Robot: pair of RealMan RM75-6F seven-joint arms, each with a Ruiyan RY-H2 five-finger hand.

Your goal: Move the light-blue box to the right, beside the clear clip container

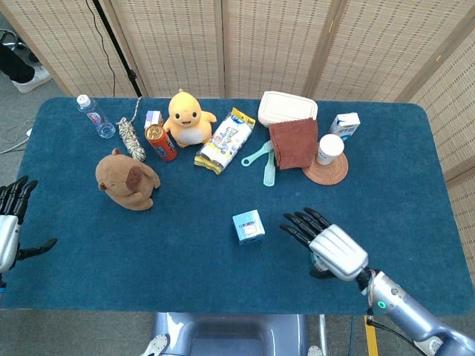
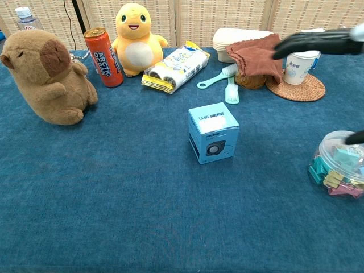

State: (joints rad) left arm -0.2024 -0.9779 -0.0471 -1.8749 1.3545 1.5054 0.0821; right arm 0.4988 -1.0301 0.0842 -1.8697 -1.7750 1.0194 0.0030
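Note:
The light-blue box (image 1: pixel 249 226) (image 2: pixel 213 132) stands upright on the blue cloth near the table's middle, and nothing touches it. My right hand (image 1: pixel 330 246) hovers just right of it, open, with fingers spread and pointing left toward the box. It covers the clear clip container in the head view. In the chest view the clip container (image 2: pixel 339 165) sits at the right edge, with the right hand's fingers (image 2: pixel 318 42) passing above it. My left hand (image 1: pixel 9 222) is open at the table's far left edge, far from the box.
A capybara plush (image 1: pixel 126 179), a red can (image 1: pixel 160 142), a yellow duck plush (image 1: pixel 189 119) and a snack pack (image 1: pixel 225 141) lie behind and left of the box. Green brushes (image 1: pixel 263 159), a brown cloth (image 1: pixel 293 142) and a cup on a coaster (image 1: pixel 329 148) lie behind and right.

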